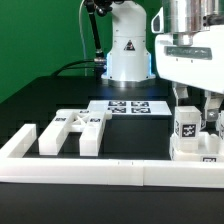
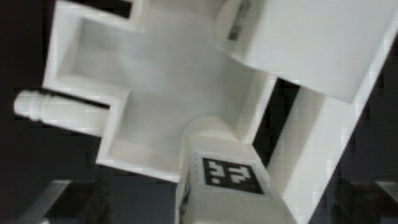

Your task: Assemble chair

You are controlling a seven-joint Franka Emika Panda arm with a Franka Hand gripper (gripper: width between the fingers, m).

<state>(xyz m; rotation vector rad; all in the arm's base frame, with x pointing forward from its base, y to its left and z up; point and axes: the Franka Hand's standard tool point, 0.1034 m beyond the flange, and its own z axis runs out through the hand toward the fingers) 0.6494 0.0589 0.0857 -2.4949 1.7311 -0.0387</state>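
The chair's white parts lie in two places. At the exterior view's right, a chunky tagged assembly (image 1: 190, 135) stands upright against the border rail. My gripper (image 1: 197, 112) hangs over it, a finger on either side of its tagged upright piece. In the wrist view that assembly (image 2: 178, 90) fills the picture, with a round peg (image 2: 39, 103) sticking out of one side and a square tag (image 2: 226, 173) on the narrow piece. My gripper (image 2: 217, 200) is open: dark fingers (image 2: 75, 197) stand apart from the narrow piece on both sides. One loose part, a notched panel (image 1: 86, 128), lies at the exterior view's left.
The long low white border rail (image 1: 100, 172) runs along the table's front. The marker board (image 1: 128, 106) lies flat in front of the robot's base (image 1: 128, 50). Black table surface shows between the loose part and the assembly.
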